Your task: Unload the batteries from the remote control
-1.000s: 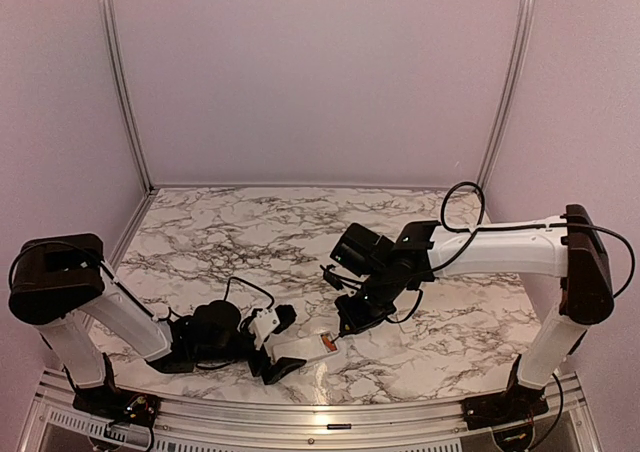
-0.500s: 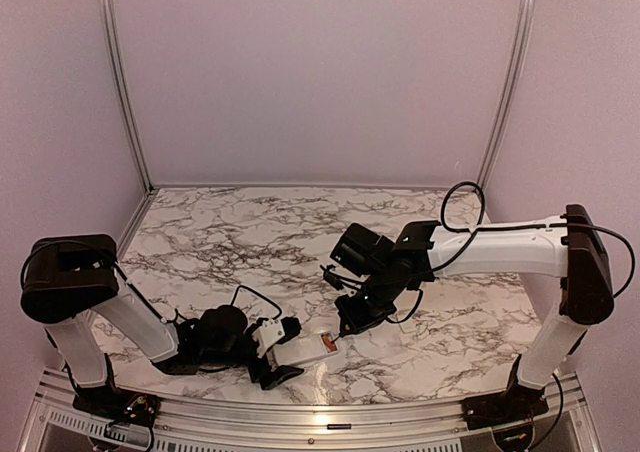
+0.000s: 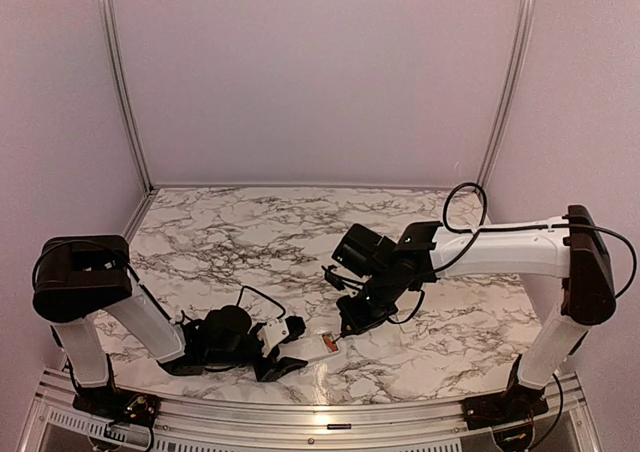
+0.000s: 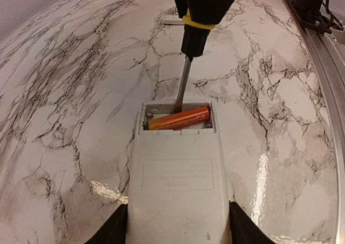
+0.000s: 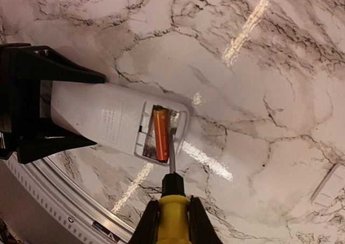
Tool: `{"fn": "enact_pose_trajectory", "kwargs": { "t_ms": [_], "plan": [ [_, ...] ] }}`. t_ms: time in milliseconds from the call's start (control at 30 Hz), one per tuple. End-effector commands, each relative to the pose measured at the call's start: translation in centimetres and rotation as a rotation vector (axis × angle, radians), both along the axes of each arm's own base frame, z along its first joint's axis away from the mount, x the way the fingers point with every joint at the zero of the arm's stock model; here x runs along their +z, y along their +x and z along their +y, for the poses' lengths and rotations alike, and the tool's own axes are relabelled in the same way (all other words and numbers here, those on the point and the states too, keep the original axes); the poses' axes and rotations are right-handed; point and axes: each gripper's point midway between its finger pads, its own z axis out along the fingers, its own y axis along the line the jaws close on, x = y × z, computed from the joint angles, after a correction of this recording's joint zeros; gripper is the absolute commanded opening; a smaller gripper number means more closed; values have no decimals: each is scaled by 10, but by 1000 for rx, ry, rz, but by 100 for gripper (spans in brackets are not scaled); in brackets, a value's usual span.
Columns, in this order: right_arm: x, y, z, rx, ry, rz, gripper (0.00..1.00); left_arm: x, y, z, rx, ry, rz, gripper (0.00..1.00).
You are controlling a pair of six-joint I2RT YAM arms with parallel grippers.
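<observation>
The white remote control [image 4: 178,184] lies on the marble, back up, with its battery compartment open at the far end. One reddish-orange battery [image 4: 178,118] lies across the compartment. My left gripper [image 4: 178,232] is shut on the remote's near end, one black finger on each side. My right gripper [image 5: 172,222] is shut on a yellow-handled screwdriver [image 5: 171,201]. The screwdriver's metal tip sits in the compartment right beside the battery [image 5: 160,133]. In the top view the remote [image 3: 300,349] lies near the front edge between both grippers.
A small white cover plate [image 5: 329,187] lies on the marble off to the right of the remote. The metal rail of the table's front edge [image 5: 64,211] runs close in front of the remote. Purple walls enclose the table.
My left arm has shifted to the right and settled lower, and its gripper has just closed on the remote. The right gripper and the screwdriver have hardly moved.
</observation>
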Motion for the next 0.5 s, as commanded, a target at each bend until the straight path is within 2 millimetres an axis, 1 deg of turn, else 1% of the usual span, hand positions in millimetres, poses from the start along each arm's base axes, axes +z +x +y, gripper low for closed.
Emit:
{"fn": "enact_pose_trajectory", "kwargs": {
  "t_ms": [0, 67, 200, 267, 367, 467],
  "plan": [
    [-22, -20, -33, 15, -129, 67, 0, -24, -3, 10, 0, 97, 17, 28],
    [-21, -22, -31, 20, -114, 73, 0, -22, -3, 10, -6, 106, 11, 24],
    [-17, -22, -23, 32, -71, 75, 0, -16, 0, 9, -3, 117, -8, 20],
    [-15, -22, -20, 35, -57, 75, 0, -12, 1, 8, -8, 119, -20, 16],
    [-12, -22, -18, 40, -40, 75, 0, -6, 1, 8, -11, 121, -30, 12],
    [-7, -23, -15, 45, -15, 73, 0, 1, 2, 7, -15, 124, -48, 5]
  ]
}}
